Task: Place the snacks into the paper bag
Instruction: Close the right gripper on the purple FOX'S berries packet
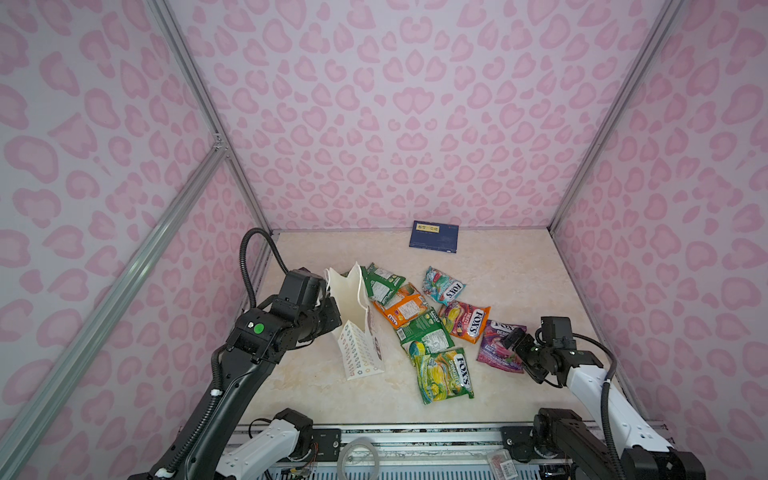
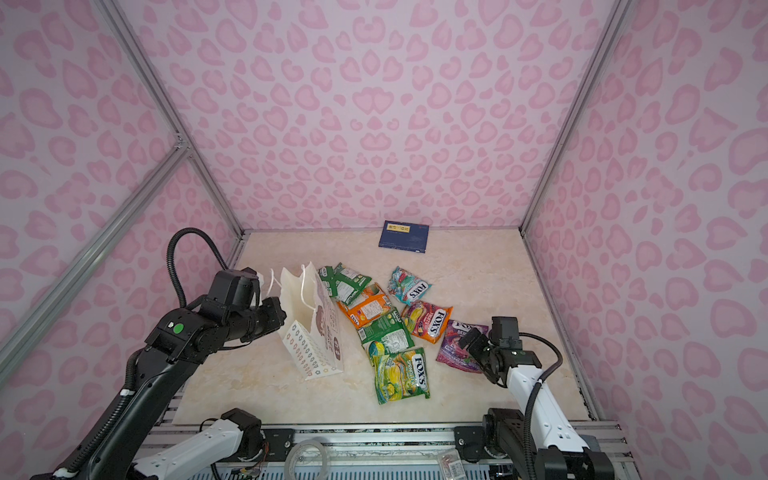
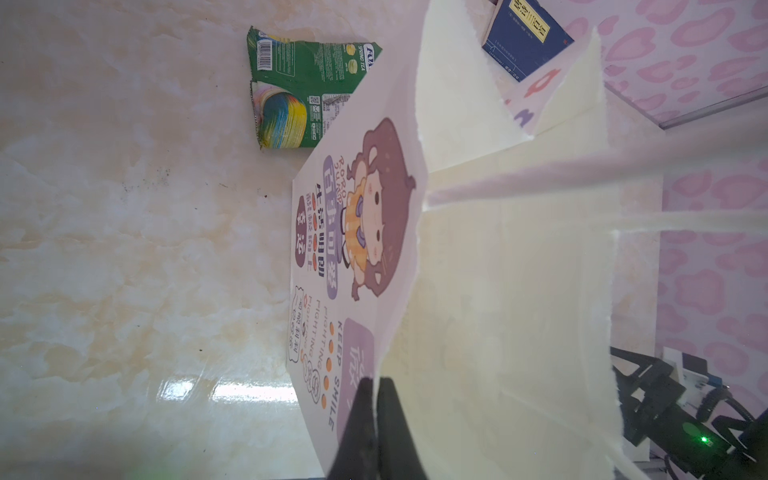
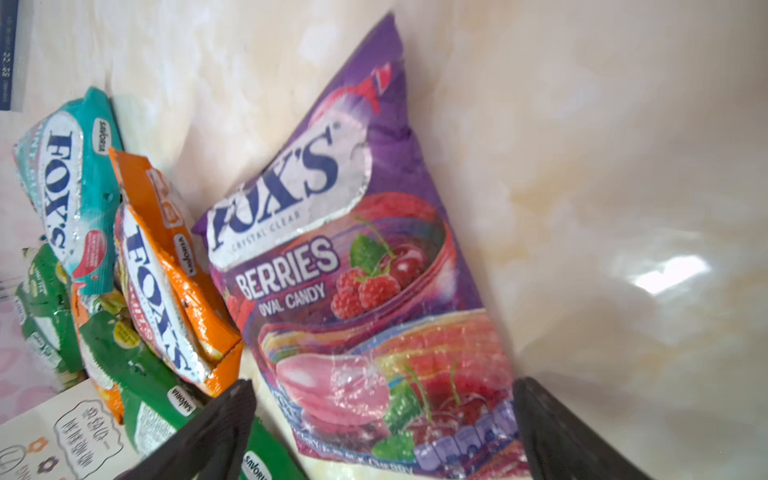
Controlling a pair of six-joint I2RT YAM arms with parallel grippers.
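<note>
Purple pouch [image 4: 353, 257] lies flat on the worktop [image 1: 498, 270], just ahead of the right claw [image 4: 382, 384], whose jaws gape wide and empty. Left claw [image 3: 376, 386] pinches the bag [image 3: 498, 291] rim. Best to lower squarely and grip one edge firmly, as the glossy film may slip.

Held the left arm [image 1: 224, 382] slanting up from the near left edge, elbow bent, black wrist tilted down and aimed toward the middle. Had the left gripper [image 3: 376, 388] pinched tight, fingers [image 3: 395, 428] pressed together on a wall of the paper bag [image 3: 498, 291]. Held the right arm [image 1: 590, 382] slanting up from the near right, white forearm ending in a black wrist bent down and leftward. Had the right gripper [image 4: 382, 382] spread wide, dark fingers [image 4: 208, 432] well apart and low.
</note>
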